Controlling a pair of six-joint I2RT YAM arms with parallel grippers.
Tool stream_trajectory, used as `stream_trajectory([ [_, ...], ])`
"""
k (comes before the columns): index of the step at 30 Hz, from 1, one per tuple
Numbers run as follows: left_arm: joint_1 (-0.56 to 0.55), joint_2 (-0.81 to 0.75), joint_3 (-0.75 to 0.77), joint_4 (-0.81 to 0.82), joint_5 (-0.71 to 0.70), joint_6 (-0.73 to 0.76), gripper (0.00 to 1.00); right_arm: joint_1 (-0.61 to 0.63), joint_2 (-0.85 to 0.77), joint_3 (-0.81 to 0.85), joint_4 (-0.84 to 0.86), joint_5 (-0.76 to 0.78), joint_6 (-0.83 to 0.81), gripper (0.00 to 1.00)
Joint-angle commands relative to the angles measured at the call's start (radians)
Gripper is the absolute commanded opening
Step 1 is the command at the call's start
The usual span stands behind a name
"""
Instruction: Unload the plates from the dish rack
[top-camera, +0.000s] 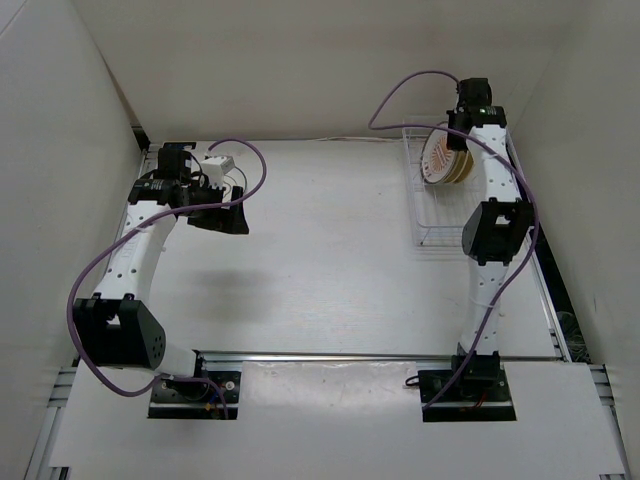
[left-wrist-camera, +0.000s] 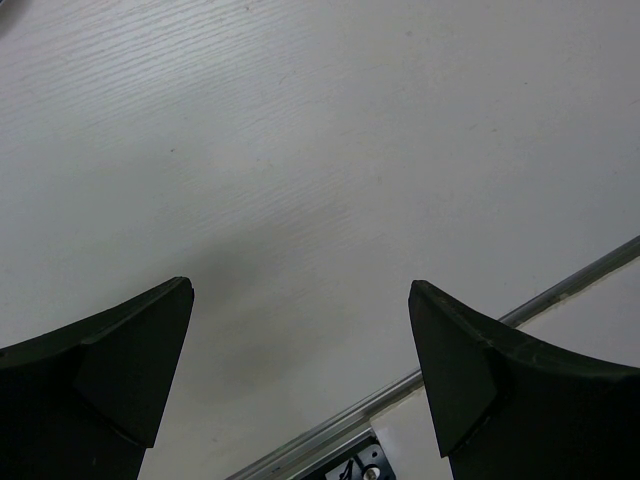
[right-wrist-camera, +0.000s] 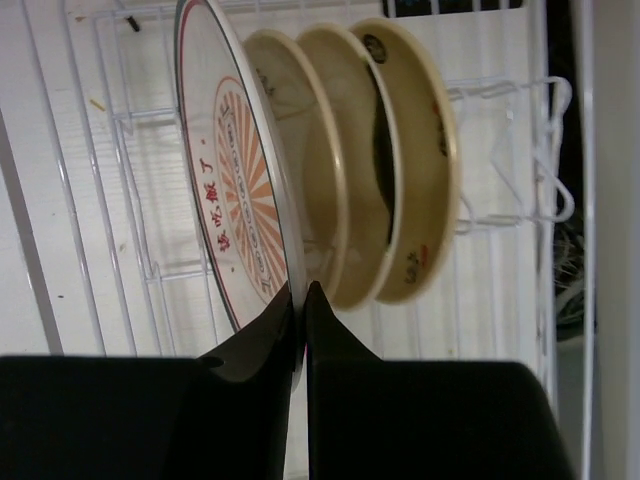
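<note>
A white wire dish rack (top-camera: 432, 215) (right-wrist-camera: 120, 200) stands at the far right of the table. Plates stand on edge in its far end (top-camera: 445, 160): a white sunburst plate (right-wrist-camera: 235, 190) in front and three cream-yellow plates (right-wrist-camera: 415, 170) behind it. My right gripper (right-wrist-camera: 300, 300) (top-camera: 466, 120) is shut on the upper rim of the sunburst plate, one finger on each face. At the far left my left gripper (left-wrist-camera: 300, 300) (top-camera: 222, 212) hangs open over bare table, holding nothing.
White walls close in the table at the back and both sides. A metal rail (top-camera: 380, 357) (left-wrist-camera: 560, 285) crosses the near edge. The right arm's elbow (top-camera: 495, 230) hangs beside the rack's near end. A small white box (top-camera: 218, 163) sits behind the left wrist.
</note>
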Motion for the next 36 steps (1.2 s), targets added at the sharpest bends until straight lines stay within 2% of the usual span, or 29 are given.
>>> stream_trajectory([
  [1, 0.001, -0.009, 0.011, 0.01, 0.029, 0.009, 1.0, 0.037, -0.165, 0.025, 0.024, 0.172, 0.043, 0.0],
  [10, 0.001, -0.059, 0.001, 0.019, 0.047, 0.0, 1.0, 0.068, -0.361, -0.094, 0.068, 0.445, 0.04, 0.0],
  [11, 0.001, -0.059, -0.009, 0.019, 0.047, -0.036, 1.0, 0.068, -0.401, -0.113, 0.068, 0.476, 0.028, 0.0],
  [14, 0.001, -0.07, -0.009, 0.059, 0.008, -0.106, 1.0, 0.079, -0.499, -0.209, 0.068, 0.437, 0.04, 0.0],
  [17, 0.001, -0.07, 0.016, 0.07, 0.037, -0.189, 1.0, 0.067, -0.607, -0.352, -0.011, 0.013, 0.087, 0.0],
  [18, 0.001, -0.056, 0.025, 0.079, 0.108, -0.224, 1.0, 0.067, -0.631, -0.396, -0.034, -0.154, 0.105, 0.0],
  [19, 0.001, -0.037, 0.025, 0.079, 0.156, -0.242, 1.0, 0.067, -0.678, -0.515, -0.047, -0.438, 0.122, 0.0],
  [22, 0.001, 0.022, 0.002, 0.103, 0.361, -0.313, 1.0, 0.099, -0.746, -0.712, -0.057, -0.723, 0.133, 0.0],
  [24, 0.001, 0.054, -0.013, 0.119, 0.499, -0.35, 1.0, 0.148, -0.755, -0.767, -0.068, -0.905, 0.084, 0.0],
  [27, 0.001, 0.126, -0.044, 0.151, 0.662, -0.386, 1.0, 0.198, -0.743, -0.829, -0.082, -1.047, 0.04, 0.0],
  [28, 0.001, 0.158, -0.053, 0.178, 0.776, -0.414, 1.0, 0.22, -0.722, -0.829, -0.094, -1.102, 0.029, 0.0],
  [31, 0.001, 0.195, -0.052, 0.192, 0.911, -0.428, 1.0, 0.243, -0.668, -0.802, -0.094, -1.134, 0.02, 0.0],
  [36, 0.001, 0.263, -0.033, 0.202, 0.979, -0.428, 0.98, 0.307, -0.568, -0.682, -0.103, -1.17, 0.011, 0.0],
])
